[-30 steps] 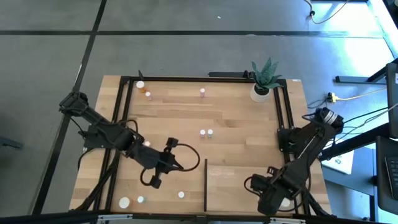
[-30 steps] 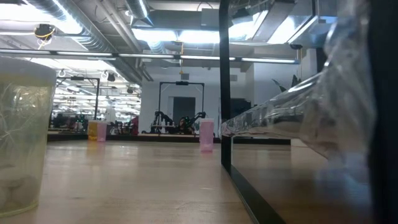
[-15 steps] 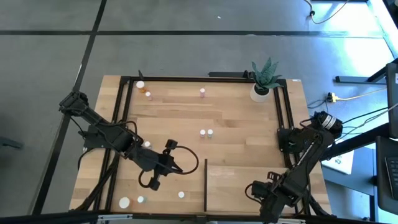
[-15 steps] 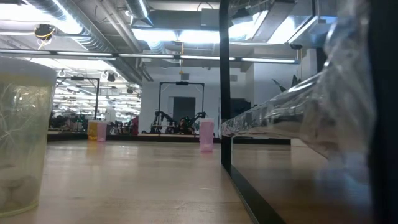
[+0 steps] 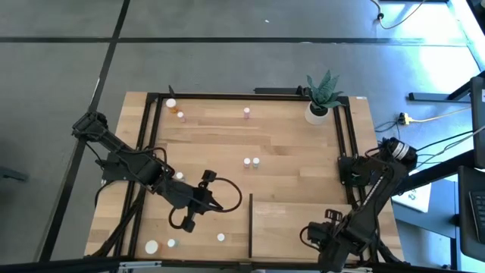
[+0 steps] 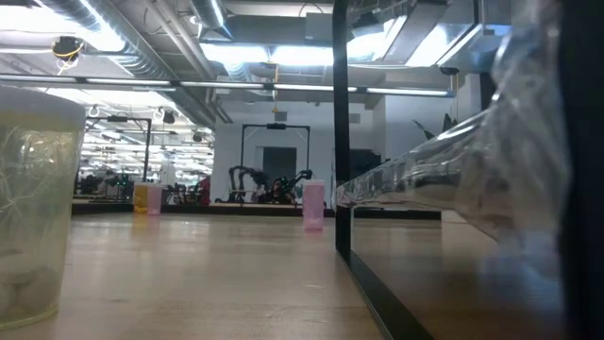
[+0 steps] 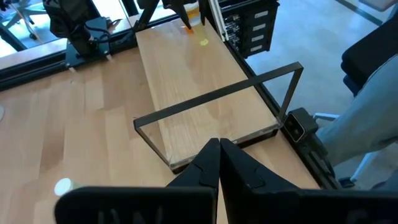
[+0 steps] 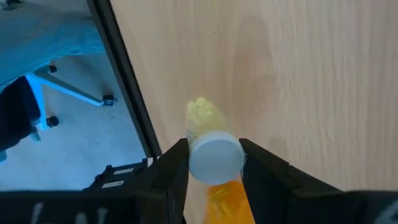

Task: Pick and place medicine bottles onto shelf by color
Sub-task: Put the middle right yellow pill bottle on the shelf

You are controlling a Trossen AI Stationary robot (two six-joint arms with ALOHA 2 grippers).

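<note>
Right pincer (image 8: 213, 163), at the high view's lower right over the light-wood shelf panel (image 5: 299, 216), is clamped on a white-capped yellow medicine bottle (image 8: 216, 160). Left pincer (image 7: 219, 152), lower centre-left, is closed together, empty.

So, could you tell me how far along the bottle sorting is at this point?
Done: nothing visible; no bottle stands on the shelf yet. In hand: the right end effector, over the shelf near its front edge, is shut on a yellow bottle. The left end effector is shut and empty beside the shelf. Left: pink bottles, a far pink bottle, and white bottles on the table.
</note>
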